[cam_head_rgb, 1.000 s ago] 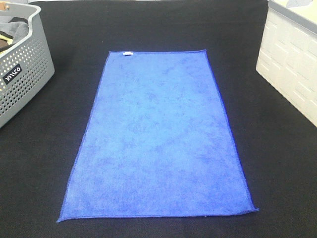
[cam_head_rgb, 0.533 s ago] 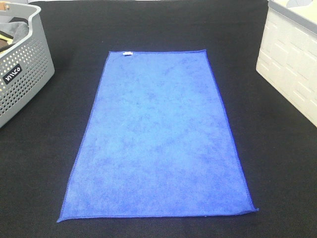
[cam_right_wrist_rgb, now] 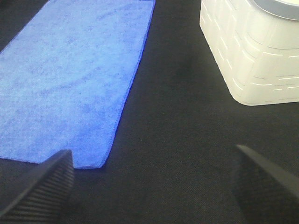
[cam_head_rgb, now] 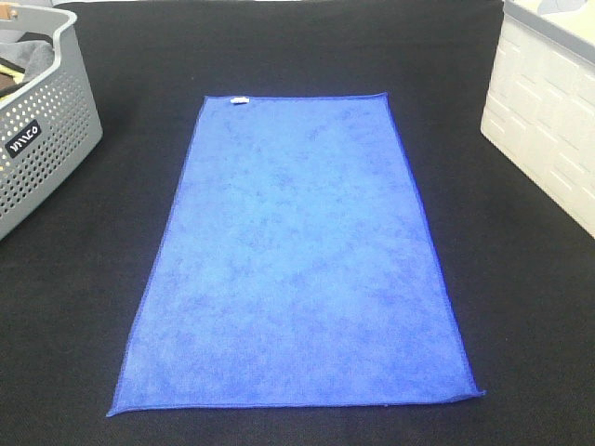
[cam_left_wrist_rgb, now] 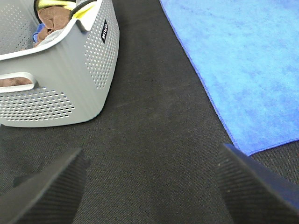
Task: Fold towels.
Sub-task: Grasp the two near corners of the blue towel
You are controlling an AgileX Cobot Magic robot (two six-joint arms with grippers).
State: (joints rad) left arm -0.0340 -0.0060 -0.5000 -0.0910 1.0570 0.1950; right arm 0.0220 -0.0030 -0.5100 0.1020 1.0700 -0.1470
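A blue towel (cam_head_rgb: 297, 255) lies flat and fully spread on the black table, long side running away from me, with a small white tag at its far left corner. It also shows in the left wrist view (cam_left_wrist_rgb: 247, 65) and the right wrist view (cam_right_wrist_rgb: 70, 79). Neither arm shows in the exterior high view. My left gripper (cam_left_wrist_rgb: 149, 196) is open and empty over bare black cloth, between the basket and the towel's near left corner. My right gripper (cam_right_wrist_rgb: 154, 186) is open and empty over black cloth beside the towel's near right corner.
A grey perforated basket (cam_head_rgb: 46, 139) holding other cloths stands at the far left; it also shows in the left wrist view (cam_left_wrist_rgb: 70, 88). A white bin (cam_head_rgb: 548, 121) stands at the right edge, also in the right wrist view (cam_right_wrist_rgb: 252, 56).
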